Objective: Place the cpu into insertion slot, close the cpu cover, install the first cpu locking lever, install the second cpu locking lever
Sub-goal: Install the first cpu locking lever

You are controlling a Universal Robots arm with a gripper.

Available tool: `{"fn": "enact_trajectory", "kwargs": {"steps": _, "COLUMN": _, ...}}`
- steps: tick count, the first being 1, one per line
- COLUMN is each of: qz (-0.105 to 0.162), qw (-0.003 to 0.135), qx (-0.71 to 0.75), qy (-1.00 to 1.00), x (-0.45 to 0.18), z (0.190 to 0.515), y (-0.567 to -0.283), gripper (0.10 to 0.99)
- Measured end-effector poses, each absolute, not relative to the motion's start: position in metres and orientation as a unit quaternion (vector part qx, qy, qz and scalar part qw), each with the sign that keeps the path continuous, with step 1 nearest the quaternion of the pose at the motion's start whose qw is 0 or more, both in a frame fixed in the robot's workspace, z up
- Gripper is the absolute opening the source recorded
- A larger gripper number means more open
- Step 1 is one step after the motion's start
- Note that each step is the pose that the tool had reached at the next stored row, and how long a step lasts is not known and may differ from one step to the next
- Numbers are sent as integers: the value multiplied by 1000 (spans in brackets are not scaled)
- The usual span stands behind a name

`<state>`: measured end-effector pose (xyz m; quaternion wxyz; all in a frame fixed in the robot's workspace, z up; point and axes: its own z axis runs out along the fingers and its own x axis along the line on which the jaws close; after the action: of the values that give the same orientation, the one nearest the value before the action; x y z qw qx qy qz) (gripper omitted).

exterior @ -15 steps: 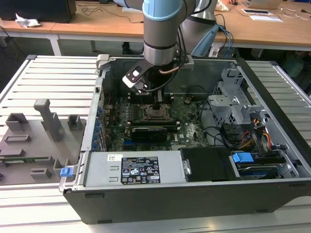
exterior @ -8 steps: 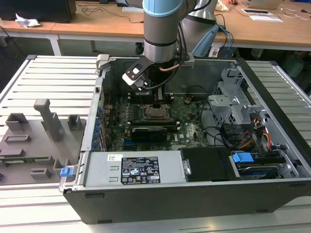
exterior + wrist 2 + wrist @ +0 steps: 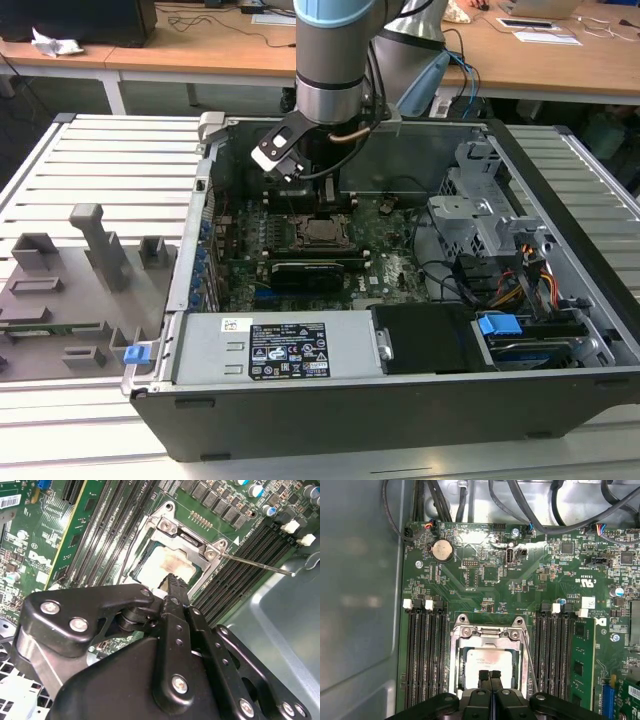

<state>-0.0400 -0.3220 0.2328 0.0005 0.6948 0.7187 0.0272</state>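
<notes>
Cpu (image 3: pixel 487 661) flat in insertion slot (image 3: pixel 454 652)

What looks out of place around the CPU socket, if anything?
One thin locking lever sticks out loose across the memory slots beside the insertion slot, not lying along its frame. The cpu top also carries a brownish stain.

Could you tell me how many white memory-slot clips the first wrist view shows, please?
4: two white clips on one side of the socket, two on the other; the gripper may hide more.
</notes>
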Motion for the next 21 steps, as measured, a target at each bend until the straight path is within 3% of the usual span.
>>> {"fn": "enact_trajectory", "kwargs": {"steps": 21, "qz": 27, "qw": 1, "qx": 695, "qy": 719, "x": -40, "z": 255, "y": -322, "gripper": 106}}
